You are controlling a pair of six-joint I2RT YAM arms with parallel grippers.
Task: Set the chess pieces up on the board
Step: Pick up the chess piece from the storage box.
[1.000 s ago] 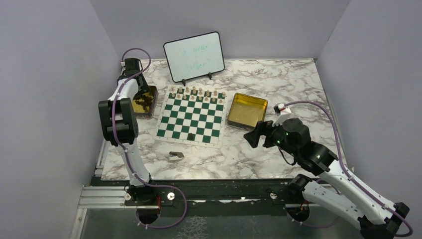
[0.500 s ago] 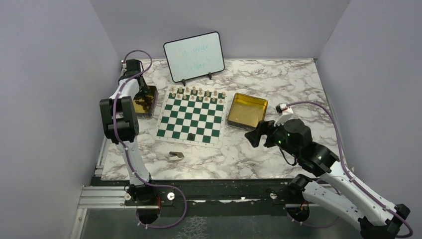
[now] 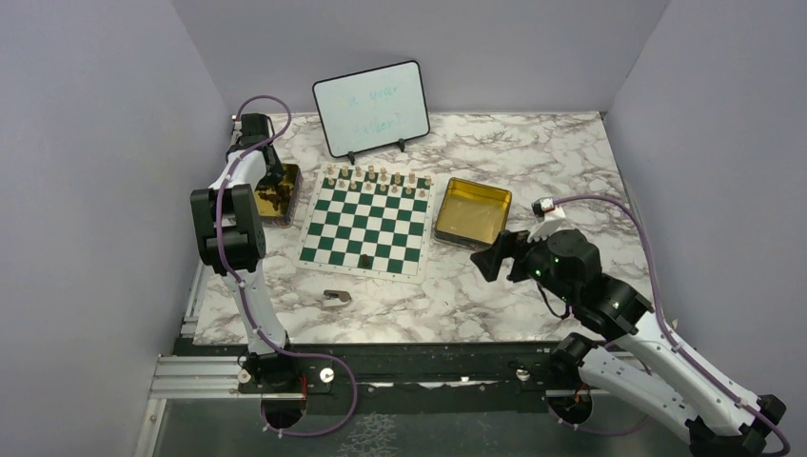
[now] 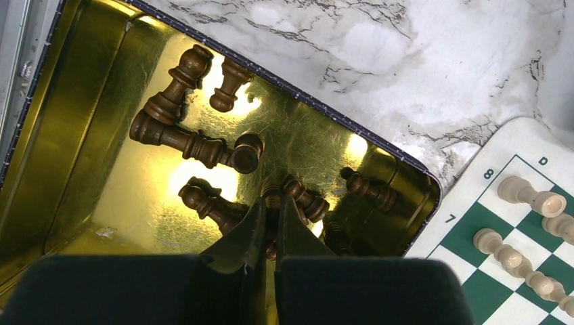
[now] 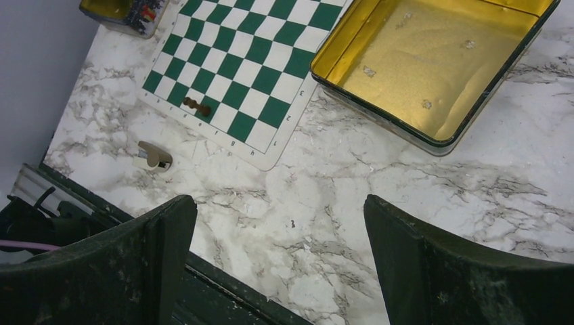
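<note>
The green-and-white board (image 3: 364,224) lies mid-table. Light tan pieces (image 3: 376,176) stand in its two far rows and show in the left wrist view (image 4: 531,196). One dark piece (image 3: 365,259) lies on a near-row square, also seen in the right wrist view (image 5: 197,105). Several dark pieces (image 4: 196,145) lie in the gold tin (image 4: 81,101) left of the board. My left gripper (image 4: 271,203) is down in that tin, shut and empty. My right gripper (image 5: 277,203) is open and empty above the marble, right of the board's near corner.
An empty gold tin (image 3: 473,211) sits right of the board, close to my right gripper (image 3: 485,259). A whiteboard (image 3: 371,107) stands behind the board. A brownish-grey scrap (image 3: 336,298) lies near the table's front edge.
My right arm has drifted slightly to the right and nearer the front edge, still open. My left arm has stayed at the tin, barely moving.
</note>
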